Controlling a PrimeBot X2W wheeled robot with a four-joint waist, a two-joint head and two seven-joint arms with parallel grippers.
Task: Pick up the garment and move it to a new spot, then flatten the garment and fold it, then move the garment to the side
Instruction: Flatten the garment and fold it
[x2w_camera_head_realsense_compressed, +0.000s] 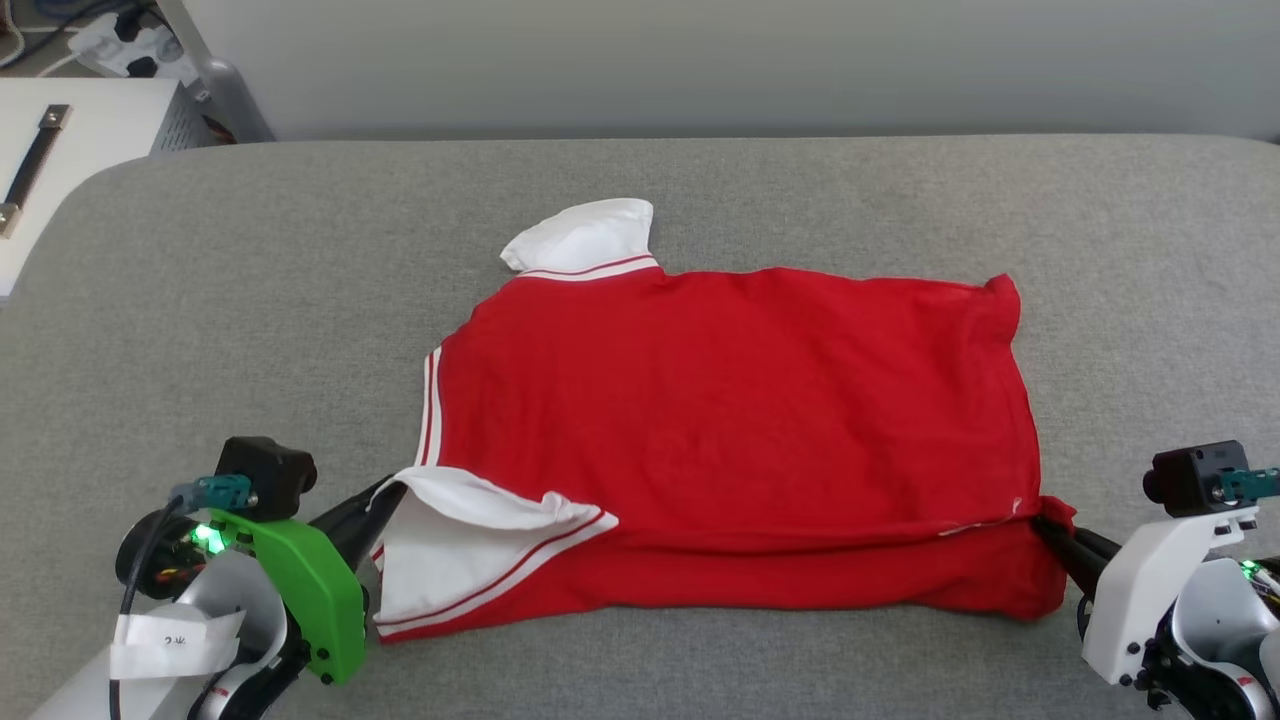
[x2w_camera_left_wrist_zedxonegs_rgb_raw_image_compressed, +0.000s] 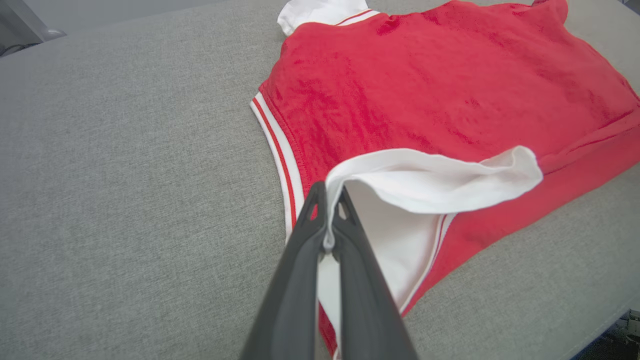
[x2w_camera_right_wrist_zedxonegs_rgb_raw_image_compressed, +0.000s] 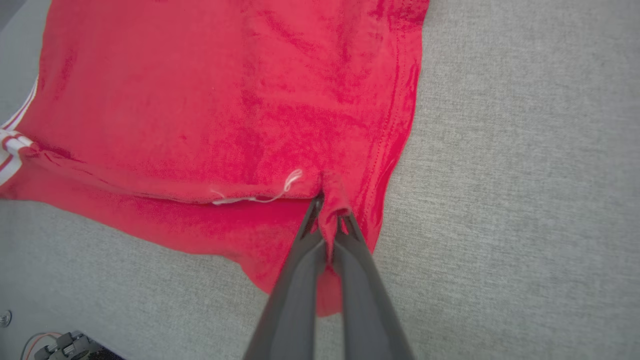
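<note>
Grey upholstered surface (x2w_camera_head_realsense_compressed: 250, 300) carries a red T-shirt (x2w_camera_head_realsense_compressed: 730, 400) lying flat at its middle, near edge partly folded over (the far white sleeve points to the back, the near one is folded over the body). The left gripper (x2w_camera_left_wrist_zedxonegs_rgb_raw_image_compressed: 328, 200) is pinched closed on the near white sleeve (x2w_camera_head_realsense_compressed: 470, 550); the right gripper (x2w_camera_right_wrist_zedxonegs_rgb_raw_image_compressed: 330, 212) is clamped on the red hem corner (x2w_camera_head_realsense_compressed: 1052, 512) at the opposite end.

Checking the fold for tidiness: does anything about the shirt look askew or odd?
Yes. The near white sleeve of the shirt, pinched by the left gripper, curls over the red body instead of lying flat. A loose white thread trails along the folded edge by the right gripper.
</note>
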